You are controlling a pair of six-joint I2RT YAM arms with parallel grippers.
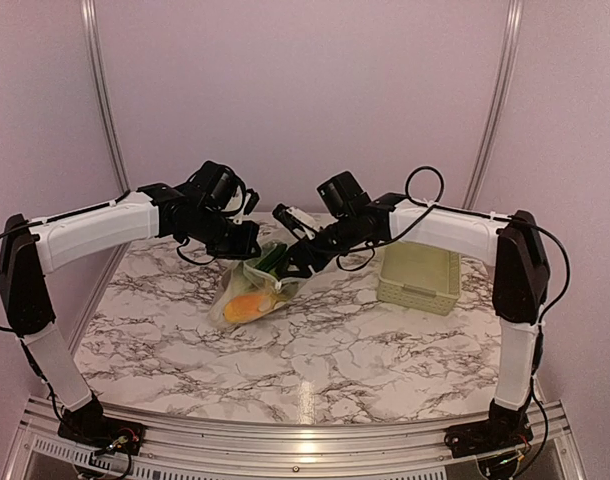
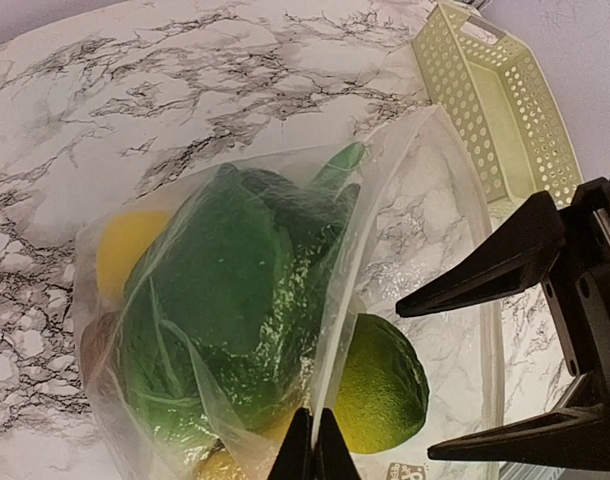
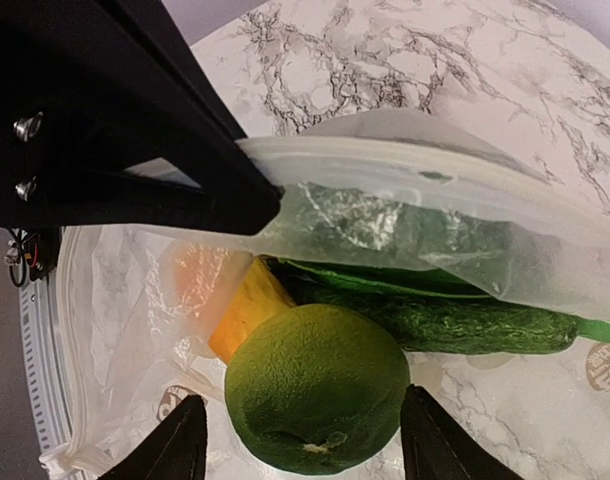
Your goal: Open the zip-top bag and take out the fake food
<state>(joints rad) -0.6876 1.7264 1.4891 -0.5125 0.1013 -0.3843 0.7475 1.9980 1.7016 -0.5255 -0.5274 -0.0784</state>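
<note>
The clear zip-top bag [image 1: 247, 292] lies mid-table with its mouth held open. My left gripper [image 2: 312, 455] is shut on the bag's upper lip [image 2: 370, 250] and lifts it. My right gripper [image 3: 302, 440] is open inside the bag's mouth, its fingers either side of a round green lime [image 3: 317, 388], apart from it. The lime also shows in the left wrist view [image 2: 383, 384]. Inside the bag lie long dark green vegetables [image 3: 435, 315], a big green piece [image 2: 225, 290], a yellow piece [image 2: 125, 250] and an orange piece [image 3: 243, 305]. From the top view both grippers meet over the bag's far end [image 1: 270, 255].
A pale green slotted basket [image 1: 419, 277] stands to the right of the bag, also in the left wrist view [image 2: 495, 100]. The marble table [image 1: 315, 360] stretches to the near edge. Both arms reach in from the sides.
</note>
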